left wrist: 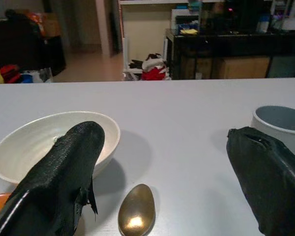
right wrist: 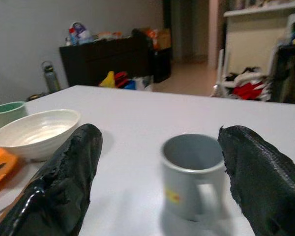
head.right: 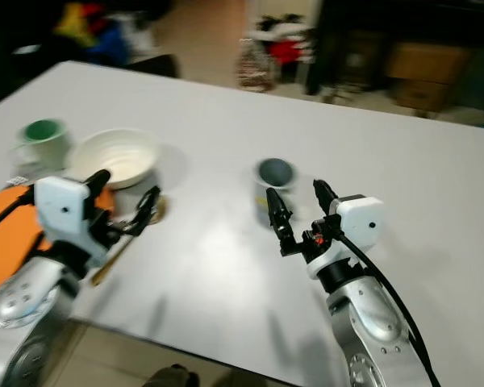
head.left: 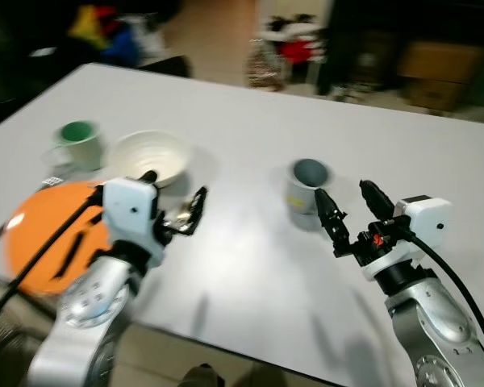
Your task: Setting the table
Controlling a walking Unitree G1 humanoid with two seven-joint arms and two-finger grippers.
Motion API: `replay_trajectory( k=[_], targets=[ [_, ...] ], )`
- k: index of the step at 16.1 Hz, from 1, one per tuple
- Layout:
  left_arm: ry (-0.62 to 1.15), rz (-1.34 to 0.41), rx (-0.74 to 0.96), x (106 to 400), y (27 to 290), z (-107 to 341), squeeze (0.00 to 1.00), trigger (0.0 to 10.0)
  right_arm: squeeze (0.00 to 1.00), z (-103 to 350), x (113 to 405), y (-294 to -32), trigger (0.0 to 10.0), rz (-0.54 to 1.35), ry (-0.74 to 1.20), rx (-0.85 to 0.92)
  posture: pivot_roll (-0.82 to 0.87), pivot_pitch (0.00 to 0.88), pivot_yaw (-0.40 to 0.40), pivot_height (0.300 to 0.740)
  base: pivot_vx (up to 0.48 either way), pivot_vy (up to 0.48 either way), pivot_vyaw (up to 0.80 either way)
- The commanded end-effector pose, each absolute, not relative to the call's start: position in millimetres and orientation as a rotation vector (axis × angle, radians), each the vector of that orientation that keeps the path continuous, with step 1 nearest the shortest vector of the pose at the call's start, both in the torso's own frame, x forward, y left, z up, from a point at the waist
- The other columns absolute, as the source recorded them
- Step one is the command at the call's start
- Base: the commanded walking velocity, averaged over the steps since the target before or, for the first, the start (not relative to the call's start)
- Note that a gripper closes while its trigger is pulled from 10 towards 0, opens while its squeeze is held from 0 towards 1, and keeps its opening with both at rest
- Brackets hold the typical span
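1. Our left gripper (head.left: pixel 176 200), fingers spread wide, hides part of the gold spoon (left wrist: pixel 136 216) beside the white bowl (head.left: pixel 149 157).
2. Our right gripper (head.left: pixel 352 211) gapes wide just short of the grey mug (right wrist: pixel 191 174); its yellow label is unreadable.
3. The orange plate (head.left: pixel 44 234) lies half covered by our arm.

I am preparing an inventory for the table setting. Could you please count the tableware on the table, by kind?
Cups: 2, a green cup and a grey mug
Bowls: 1, white bowl
Plates: 1, orange plate
Spoons: 1, gold spoon
Forks: 1, fork by the orange plate
Total: at least 6
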State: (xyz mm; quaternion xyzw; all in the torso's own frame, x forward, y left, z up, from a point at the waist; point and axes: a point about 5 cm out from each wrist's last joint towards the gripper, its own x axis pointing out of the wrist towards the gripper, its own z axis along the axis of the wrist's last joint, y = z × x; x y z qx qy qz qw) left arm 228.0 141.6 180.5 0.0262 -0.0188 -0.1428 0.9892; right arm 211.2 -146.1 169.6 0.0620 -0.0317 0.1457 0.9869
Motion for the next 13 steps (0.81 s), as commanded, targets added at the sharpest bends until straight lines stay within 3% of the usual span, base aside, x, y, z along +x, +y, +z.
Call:
replay_trajectory(
  k=[1,7,13],
  targets=[
    [-0.036,-0.283,0.060,229,138,181,0.00,10.0,1.00,174,209,-147,10.0,0.277,-0.060,0.117,0.09,0.000,0.025,0.740,0.000,0.000,0.80],
    [-0.044,-0.311,0.089,234,132,181,0.00,10.0,1.00,173,213,-134,10.0,0.342,-0.015,0.094,0.10,0.000,0.016,0.740,0.000,0.000,0.80],
    [-0.039,-0.321,0.115,235,131,177,0.00,10.0,1.00,171,212,-135,10.0,0.318,0.003,0.074,0.08,0.000,0.031,0.740,0.000,0.000,0.80]
  ],
)
